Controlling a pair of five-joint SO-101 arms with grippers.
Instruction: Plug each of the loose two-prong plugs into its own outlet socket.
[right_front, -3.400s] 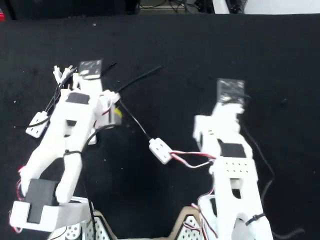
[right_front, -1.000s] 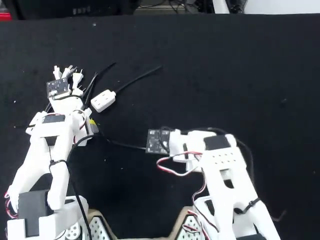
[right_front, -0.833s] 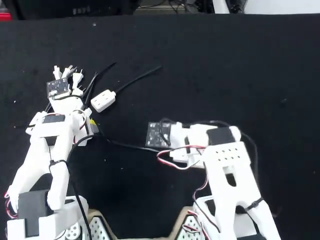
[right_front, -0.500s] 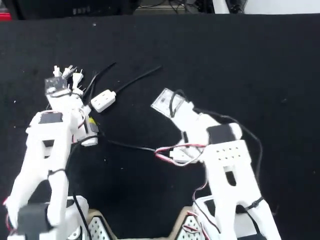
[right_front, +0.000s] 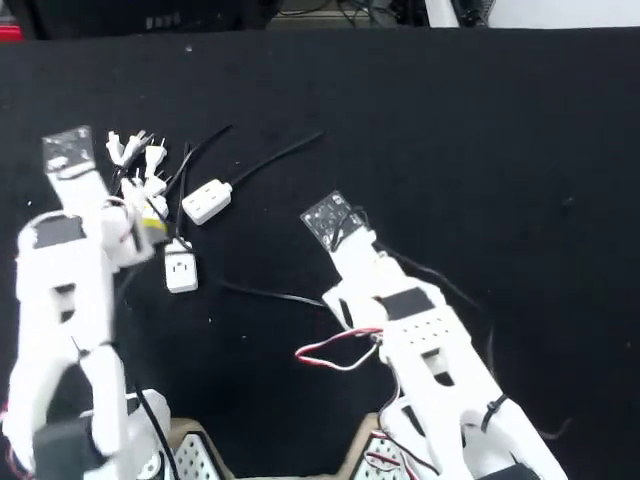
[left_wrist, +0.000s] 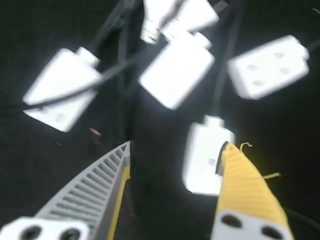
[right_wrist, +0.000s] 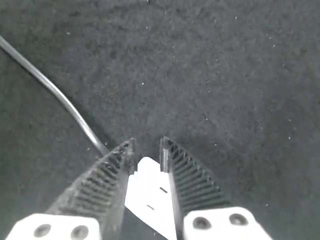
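My left gripper (left_wrist: 175, 145) is open above a cluster of white pieces on black cables. One white outlet socket (left_wrist: 206, 156) lies beside its yellow finger (left_wrist: 245, 187), with other sockets (left_wrist: 272, 65) and blocks (left_wrist: 176, 75) beyond. From above, that gripper (right_front: 148, 218) hangs at the far left near loose two-prong plugs (right_front: 152, 157) and two sockets (right_front: 207, 200) (right_front: 181, 272). My right gripper (right_wrist: 146, 150) is shut on a white outlet socket (right_wrist: 149, 192) with two slots, low over the mat. In the high view the right arm (right_front: 385, 300) covers that socket.
A black cable (right_front: 265, 293) runs across the black mat (right_front: 480, 150) from near the left cluster to under the right arm. Another cable (right_wrist: 50, 90) lies beside the right gripper. Red and white servo wires (right_front: 335, 350) loop off the right arm.
The left arm has swung further left and up, uncovering the socket below it. The right arm's wrist has turned from pointing straight away to pointing away and left and settled lower, now holding its socket.
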